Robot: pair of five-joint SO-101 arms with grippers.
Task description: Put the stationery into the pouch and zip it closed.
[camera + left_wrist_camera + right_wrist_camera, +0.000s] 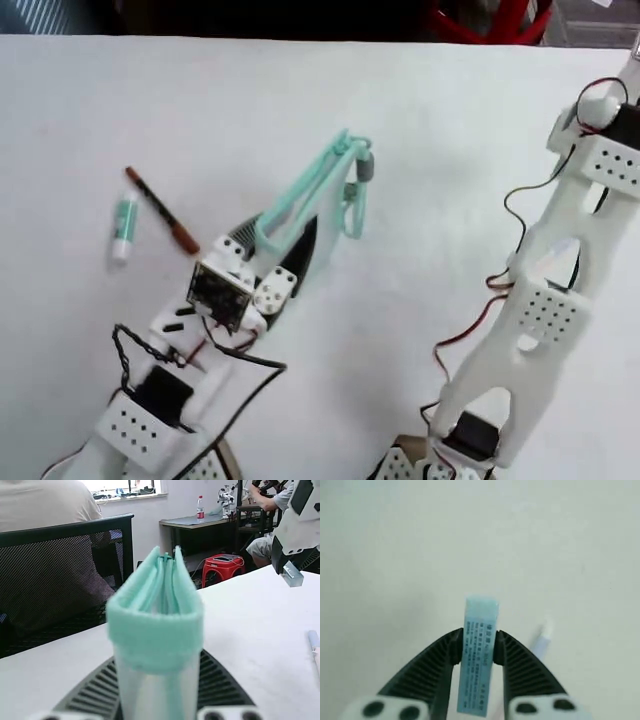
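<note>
Closest to you, your left gripper (157,695) is clenched on the near end of the mint pouch (155,615), held on edge with its long axis running away from the jaws toward the far right of the table (420,120). Beyond it and well apart, your right gripper (477,642) pinches the blue eraser (477,665) with its long axis in line with the jaws, so the eraser has to come leftward to the pouch's upper edge; how far that mouth gapes cannot be told. Off to the other side, the pen (160,210) and glue stick (124,228) lie nearer the left arm.
</note>
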